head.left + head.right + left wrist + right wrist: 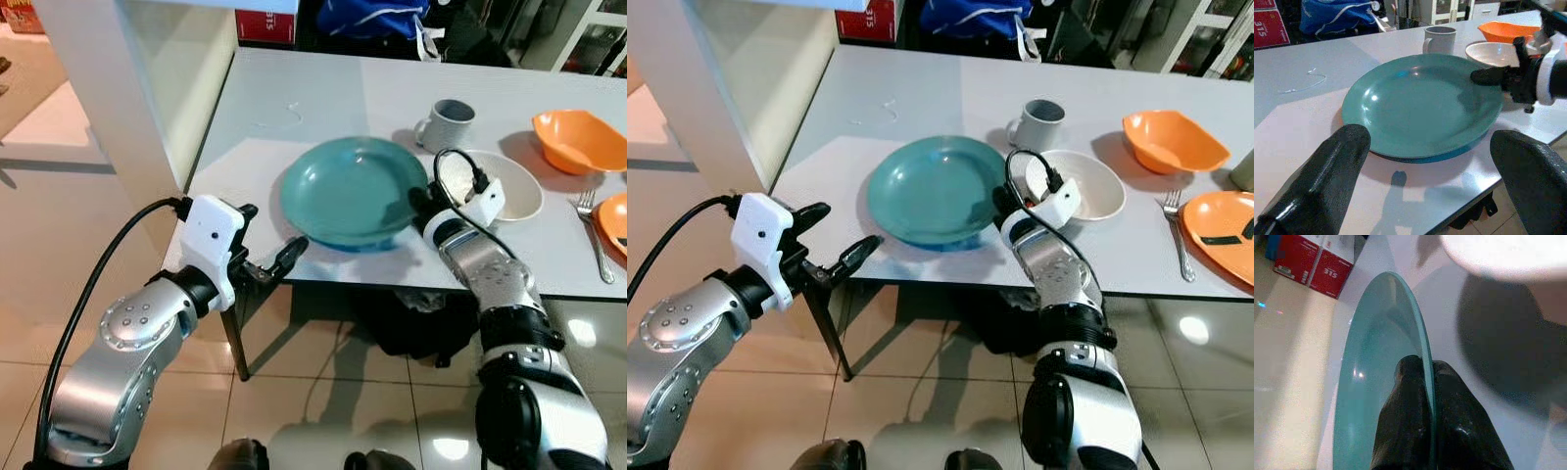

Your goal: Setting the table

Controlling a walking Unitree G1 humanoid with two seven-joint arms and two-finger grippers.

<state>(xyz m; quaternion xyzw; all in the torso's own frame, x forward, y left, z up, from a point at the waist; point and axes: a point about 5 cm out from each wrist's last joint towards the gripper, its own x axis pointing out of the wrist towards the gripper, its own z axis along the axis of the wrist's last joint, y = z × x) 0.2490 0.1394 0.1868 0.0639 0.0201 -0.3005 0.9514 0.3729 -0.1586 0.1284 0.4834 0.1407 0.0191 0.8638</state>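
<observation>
Your right gripper [1427,382] pinches the rim of the teal plate [353,191] (near the table's [294,108] front edge, beside a white bowl [514,186]); your left gripper [269,250] hovers spread before the edge.

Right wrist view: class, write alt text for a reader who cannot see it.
The right gripper's two black fingers are shut on the rim of a round teal plate lying on a pale grey table. A white bowl sits beyond it, with red boxes on the floor past the table.
</observation>
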